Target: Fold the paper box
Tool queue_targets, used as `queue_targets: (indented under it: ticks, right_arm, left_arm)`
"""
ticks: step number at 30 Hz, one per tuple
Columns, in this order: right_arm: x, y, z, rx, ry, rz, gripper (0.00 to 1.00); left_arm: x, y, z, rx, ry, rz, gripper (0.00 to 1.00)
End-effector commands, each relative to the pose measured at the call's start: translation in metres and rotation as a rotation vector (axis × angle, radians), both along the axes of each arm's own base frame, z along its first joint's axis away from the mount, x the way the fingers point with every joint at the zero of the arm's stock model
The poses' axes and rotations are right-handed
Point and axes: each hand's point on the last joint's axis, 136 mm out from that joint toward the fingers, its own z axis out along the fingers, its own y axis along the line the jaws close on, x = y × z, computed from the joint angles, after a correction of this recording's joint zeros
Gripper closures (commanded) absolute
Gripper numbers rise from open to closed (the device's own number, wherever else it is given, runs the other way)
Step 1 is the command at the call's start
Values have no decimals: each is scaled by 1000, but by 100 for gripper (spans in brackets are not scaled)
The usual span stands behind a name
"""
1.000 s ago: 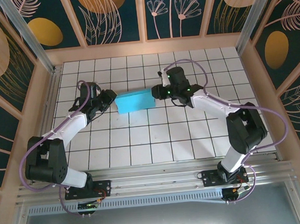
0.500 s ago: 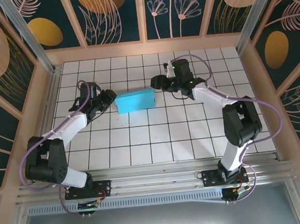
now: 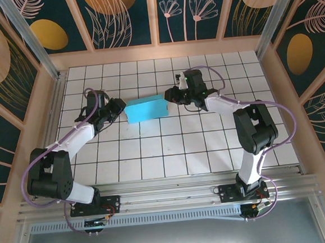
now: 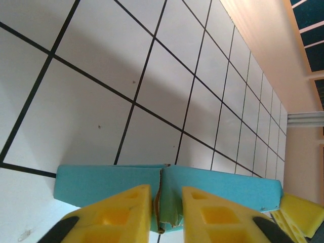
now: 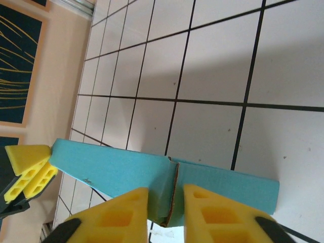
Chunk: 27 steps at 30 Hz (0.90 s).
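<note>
right gripper has swung back, both nipping the smooth blue card paper box; left gripper.

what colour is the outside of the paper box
Light blue, leaning turquoise. The paper box shows it best in the left wrist view.

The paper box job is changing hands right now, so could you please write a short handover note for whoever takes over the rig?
Left gripper: its yellow fingers straddle the seam at one end of the light blue card paper box; the jaws stand slightly apart, so whether they pinch the card is unclear.
Right gripper: same pose at the opposite end, grip equally unclear.
Box: above the white tiled table, mid-table between both grippers, blue side out, already a closed long shape.
Done: main folds appear formed.
Left: probably finishing the ends, then releasing both grippers.
</note>
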Motion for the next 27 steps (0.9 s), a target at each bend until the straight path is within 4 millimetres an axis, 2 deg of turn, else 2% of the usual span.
queue_targets:
  ticks: [1, 4, 8, 10, 14, 18, 21, 27]
  right_arm:
    - [-22, -20, -59, -122, 135, -36, 82]
    - [-18, -20, -48, -96, 127, -37, 80]
    - [-6, -13, -8, -55, 56, -29, 68]
    - [0, -10, 14, -36, 14, -22, 65]
    - [9, -10, 38, -37, -36, -27, 62]
    - [11, -10, 46, -25, -46, -29, 61]
    - [12, -10, 45, -28, -47, -26, 61]
    - [12, -9, 22, -46, -5, -18, 66]
  left_arm:
    - [-34, 11, -55, 56, 171, 4, 84]
    - [-38, 6, -60, 28, 175, -16, 89]
    - [-30, 7, -43, 36, 133, -12, 86]
    - [-23, 8, -26, 54, 92, -14, 75]
    - [-12, 11, 1, 86, 30, -5, 58]
    - [-9, 12, 13, 88, -2, 2, 52]
    - [-9, 12, 11, 88, 1, 3, 52]
    - [-9, 10, 0, 78, 29, -5, 55]
